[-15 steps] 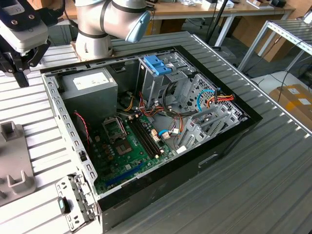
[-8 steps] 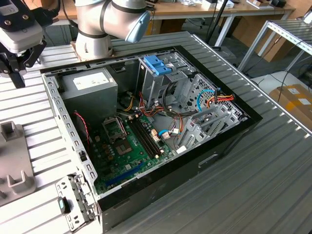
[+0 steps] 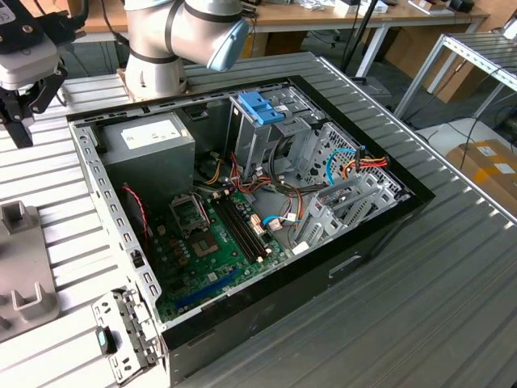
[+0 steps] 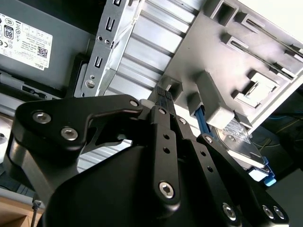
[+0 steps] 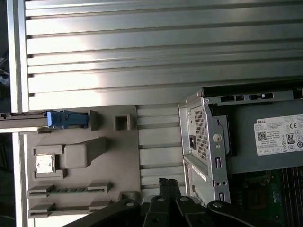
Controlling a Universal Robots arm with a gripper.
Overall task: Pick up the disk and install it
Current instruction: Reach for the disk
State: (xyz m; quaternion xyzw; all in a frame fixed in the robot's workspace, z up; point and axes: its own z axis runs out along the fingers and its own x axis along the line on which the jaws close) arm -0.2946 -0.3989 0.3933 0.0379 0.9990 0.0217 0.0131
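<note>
Disk [image 5: 57,119] stands on edge in a slot of the grey fixture plate [image 5: 118,156], outside the open computer case [image 3: 90,174], evidently staged for pickup. Gripper [image 4: 164,92], at the exterior view's upper left, hangs near it with fingers drawn together, holding nothing.

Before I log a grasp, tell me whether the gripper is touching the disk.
Apart. In the first wrist view, bare grey fixture lies between the gripper and the disk.
</note>
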